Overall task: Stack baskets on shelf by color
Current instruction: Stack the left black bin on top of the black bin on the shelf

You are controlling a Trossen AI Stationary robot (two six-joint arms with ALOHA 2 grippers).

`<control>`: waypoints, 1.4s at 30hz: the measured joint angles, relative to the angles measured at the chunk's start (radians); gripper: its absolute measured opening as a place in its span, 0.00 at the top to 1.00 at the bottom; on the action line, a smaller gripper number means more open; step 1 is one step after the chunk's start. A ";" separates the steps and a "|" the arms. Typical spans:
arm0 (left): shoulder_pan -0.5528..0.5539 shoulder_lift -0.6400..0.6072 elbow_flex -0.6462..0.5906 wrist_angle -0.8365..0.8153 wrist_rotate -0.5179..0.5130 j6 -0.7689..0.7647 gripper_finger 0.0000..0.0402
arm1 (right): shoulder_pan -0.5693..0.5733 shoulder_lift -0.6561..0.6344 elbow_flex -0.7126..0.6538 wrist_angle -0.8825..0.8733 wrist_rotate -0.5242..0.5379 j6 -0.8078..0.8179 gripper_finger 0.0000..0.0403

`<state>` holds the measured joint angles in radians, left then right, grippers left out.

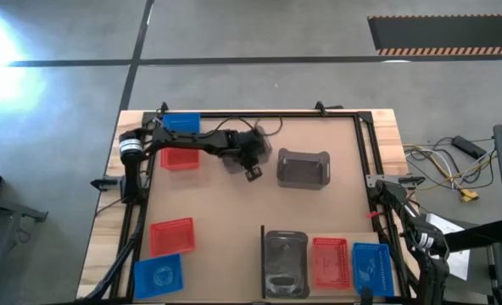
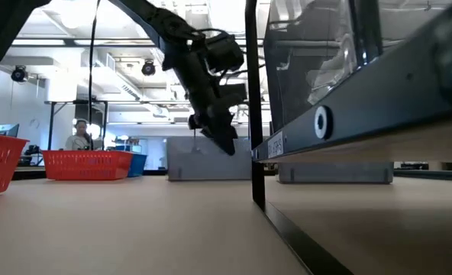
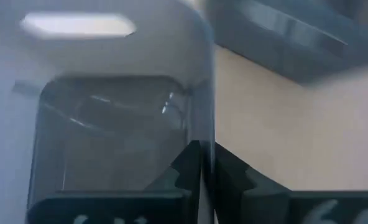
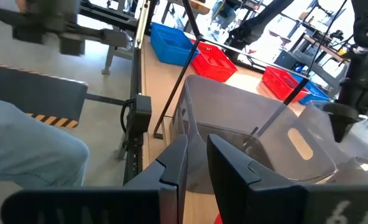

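Overhead, left gripper (image 1: 253,172) beside grey basket (image 1: 303,168) (low view hides gap)

You have two baskets at the table's middle, with the left gripper (image 1: 253,172) at the left one. Far left, two baskets (image 1: 180,141) sit one behind the other. Near left, two more baskets (image 1: 166,256) — one nearer than the other. Near right, on the shelf (image 1: 336,292), three baskets (image 1: 329,263) stand side by side.
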<state>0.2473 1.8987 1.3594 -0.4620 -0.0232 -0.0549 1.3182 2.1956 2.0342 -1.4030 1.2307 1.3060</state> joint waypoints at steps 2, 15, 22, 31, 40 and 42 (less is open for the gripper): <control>-0.027 -0.011 0.015 -0.075 0.010 0.098 0.98 | 0.000 0.000 -0.001 0.001 0.000 0.000 0.87; -0.135 -0.038 0.058 -0.626 -0.067 0.458 0.92 | 0.000 0.000 -0.002 0.008 -0.002 0.002 0.87; -0.128 -0.074 0.099 -0.658 -0.047 0.189 0.85 | 0.000 0.000 -0.003 0.010 -0.004 -0.007 0.87; -0.128 -0.113 0.113 -0.320 -0.050 -0.165 0.85 | 0.000 0.000 -0.012 0.016 -0.003 -0.007 0.87; -0.116 -0.065 0.110 -0.147 -0.054 -0.254 0.62 | 0.000 0.000 -0.015 0.026 -0.003 -0.005 0.87; -0.116 -0.039 0.110 -0.148 -0.061 -0.257 0.53 | 0.000 0.000 -0.017 0.026 -0.003 -0.004 0.87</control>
<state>0.1310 1.8594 1.4696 -0.6102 -0.0845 -0.3117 1.3178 2.1956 2.0171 -1.3769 1.2274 1.3018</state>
